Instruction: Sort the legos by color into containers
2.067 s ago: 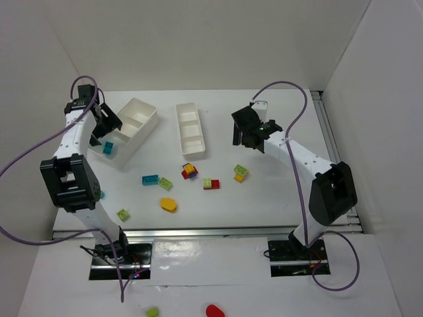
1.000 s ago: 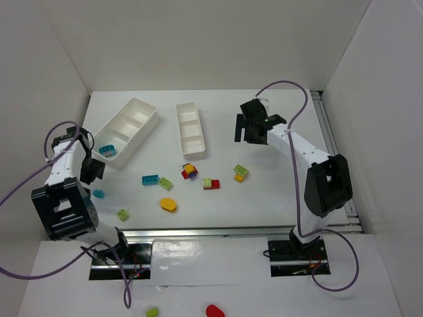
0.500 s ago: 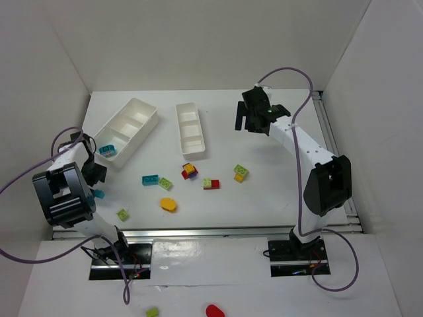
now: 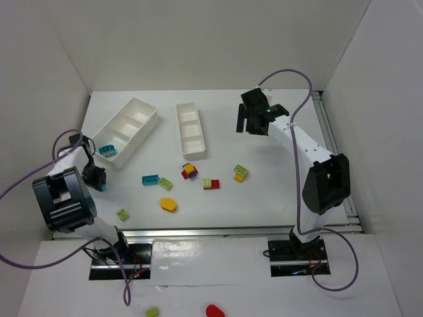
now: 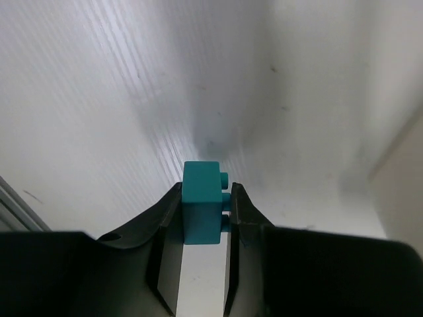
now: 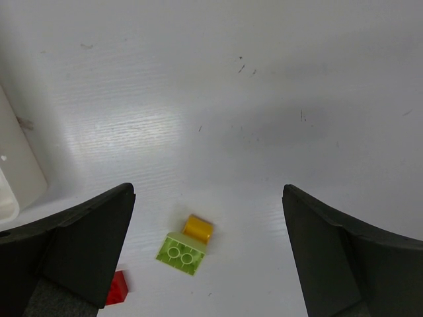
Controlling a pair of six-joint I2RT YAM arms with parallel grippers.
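Grasp of a teal brick at the left edge of the table (image 4: 277, 198). My left gripper (image 4: 98, 179) is clamped on the teal brick (image 5: 201, 210). Its fingers (image 5: 168, 228) press the brick's studded top and its underside, and the studs point sideways. Only the rear part of the brick lies between the pads, and the front part juts out ahead. I cannot tell whether the brick rests on the table or hangs just clear of it.

My right gripper (image 6: 206, 211) hovers with jaws wide apart and holds nothing. It hangs above the far right of the table, with a green-and-yellow clump (image 6: 186, 244) and a red brick (image 6: 117, 288) below it.

The wide tray (image 4: 127, 129) stands near the left gripper, and its near compartment holds a cyan brick (image 4: 107, 150). I judge that compartment to be the goal.

To do the step well, I would:
- keep the clamp firm and rise straight up until the brick clears the tray wall;
- carry it over the near compartment;
- descend low before parting the fingers, so that the brick does not bounce out;
- keep the right arm well apart meanwhile.
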